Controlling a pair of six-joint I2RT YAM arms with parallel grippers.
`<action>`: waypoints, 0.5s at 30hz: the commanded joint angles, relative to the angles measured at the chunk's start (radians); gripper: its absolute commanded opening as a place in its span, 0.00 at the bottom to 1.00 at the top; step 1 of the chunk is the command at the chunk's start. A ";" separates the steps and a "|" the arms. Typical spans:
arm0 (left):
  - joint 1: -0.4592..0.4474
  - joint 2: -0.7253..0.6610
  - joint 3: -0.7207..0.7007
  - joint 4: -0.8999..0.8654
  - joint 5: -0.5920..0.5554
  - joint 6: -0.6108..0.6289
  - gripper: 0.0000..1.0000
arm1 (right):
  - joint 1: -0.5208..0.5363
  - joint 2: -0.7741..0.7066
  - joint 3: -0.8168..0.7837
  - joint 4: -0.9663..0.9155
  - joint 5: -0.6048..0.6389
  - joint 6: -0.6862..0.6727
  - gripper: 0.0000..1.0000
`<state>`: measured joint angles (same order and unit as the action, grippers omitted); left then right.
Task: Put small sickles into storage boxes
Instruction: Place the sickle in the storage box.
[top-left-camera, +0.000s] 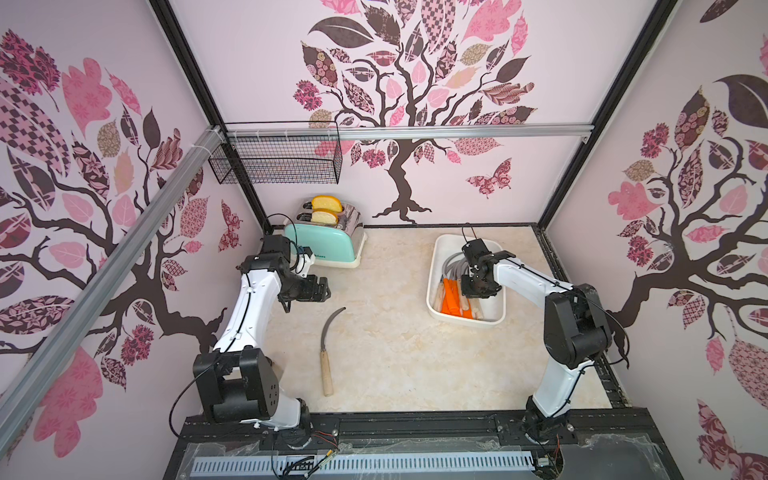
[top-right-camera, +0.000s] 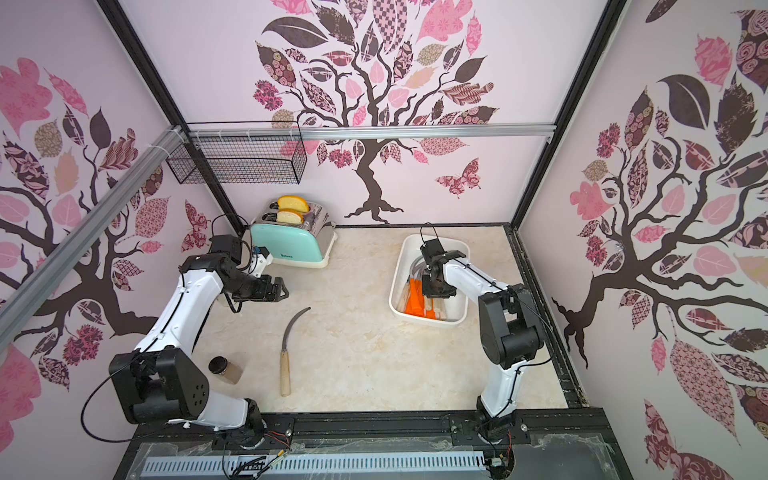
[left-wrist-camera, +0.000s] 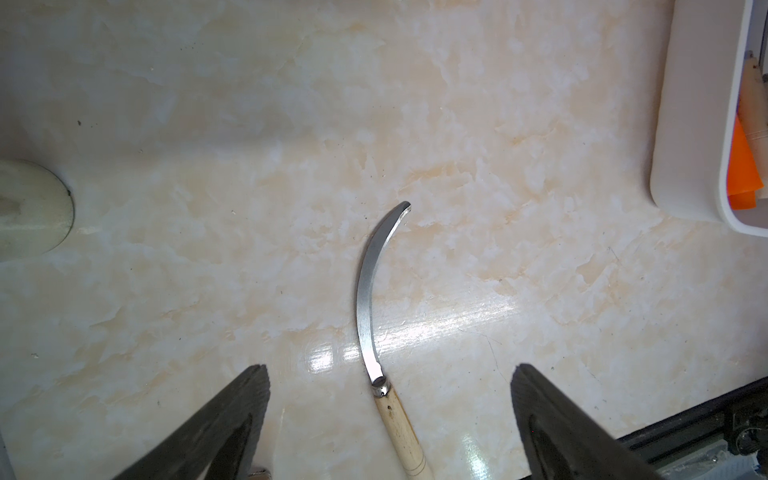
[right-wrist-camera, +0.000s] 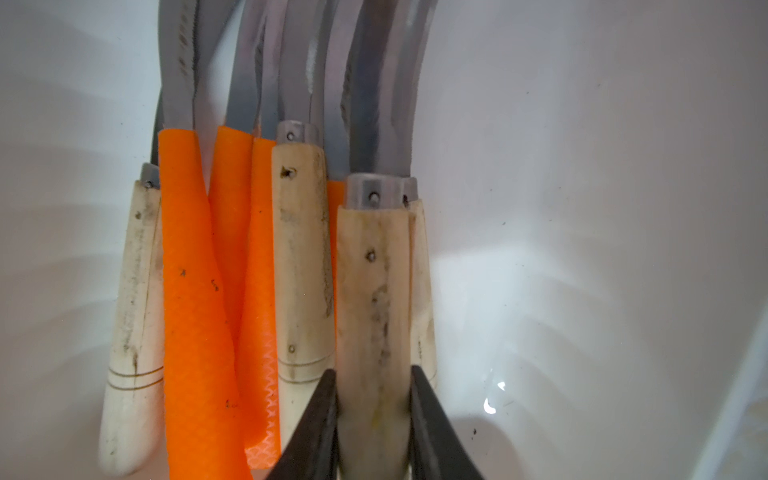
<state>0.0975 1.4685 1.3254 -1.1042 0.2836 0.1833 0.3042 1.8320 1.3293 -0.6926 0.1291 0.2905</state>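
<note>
**Small sickles (right-wrist-camera: 195, 291) lying in the storage box (top-left-camera: 435, 270), one out on the counter (top-left-camera: 415, 353)**

The white box is sitting near the counter's right edge, toward the back corner. It is holding orange and pale wooden handles side by side, with the blades pointing to the back. The right gripper (right-wrist-camera: 373, 376) is reaching into it, clenched on one wooden-handled sickle (right-wrist-camera: 372, 291) among the rest. A loose sickle (top-left-camera: 327, 353) is lying near the front edge, left of the middle, blade toward the back. The left gripper (left-wrist-camera: 390, 368) is hovering near its blade tip, released and grasping nothing.
</note>
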 joint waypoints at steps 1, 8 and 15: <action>-0.002 -0.020 -0.011 -0.005 -0.006 0.009 0.95 | -0.008 0.012 -0.002 0.004 0.026 -0.005 0.08; -0.002 -0.013 -0.023 0.001 -0.004 0.003 0.96 | -0.008 0.025 -0.026 0.014 0.040 -0.005 0.11; -0.004 -0.012 -0.027 0.002 -0.004 0.006 0.96 | -0.009 0.035 -0.037 0.022 0.048 -0.007 0.13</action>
<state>0.0975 1.4677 1.3071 -1.1030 0.2768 0.1833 0.3042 1.8656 1.2984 -0.6685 0.1543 0.2871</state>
